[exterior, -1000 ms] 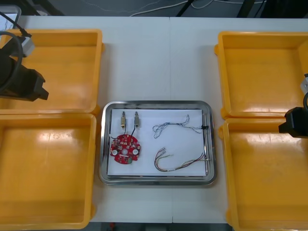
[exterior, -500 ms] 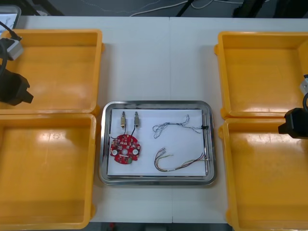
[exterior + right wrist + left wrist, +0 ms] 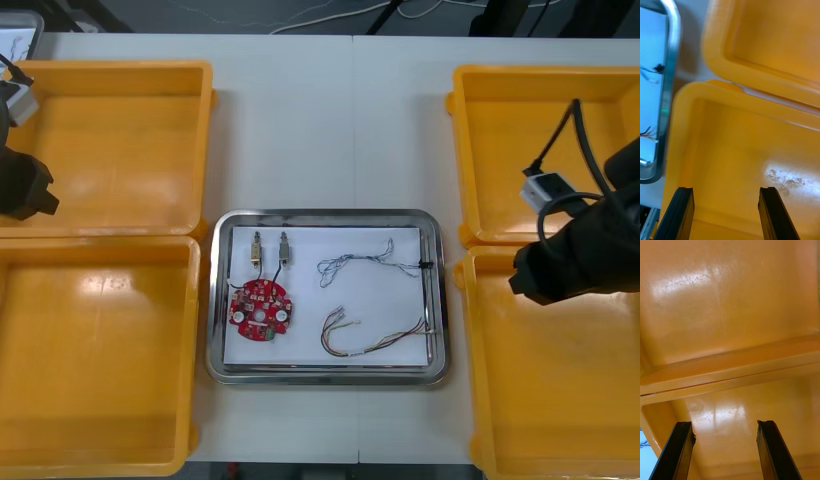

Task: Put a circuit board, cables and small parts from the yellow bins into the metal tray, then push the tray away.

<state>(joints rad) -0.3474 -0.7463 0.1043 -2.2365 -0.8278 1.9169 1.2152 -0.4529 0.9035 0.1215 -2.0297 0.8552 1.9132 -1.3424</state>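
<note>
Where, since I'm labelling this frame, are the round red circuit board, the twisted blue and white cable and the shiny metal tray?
Round red circuit board [image 3: 259, 311]: front view, middle of its face.
Twisted blue and white cable [image 3: 345, 260]: front view, mid-strand.
Shiny metal tray [image 3: 325, 214]: front view, far rim.

The left arm [image 3: 22, 185] sits at the scene's left edge. The left gripper [image 3: 725, 423] has its two black fingers [image 3: 677, 450] standing well apart, spread wide with nothing between them. The right arm [image 3: 580, 258] reaches in from the right side, and the right gripper [image 3: 726, 189] is likewise parted and empty.
</note>
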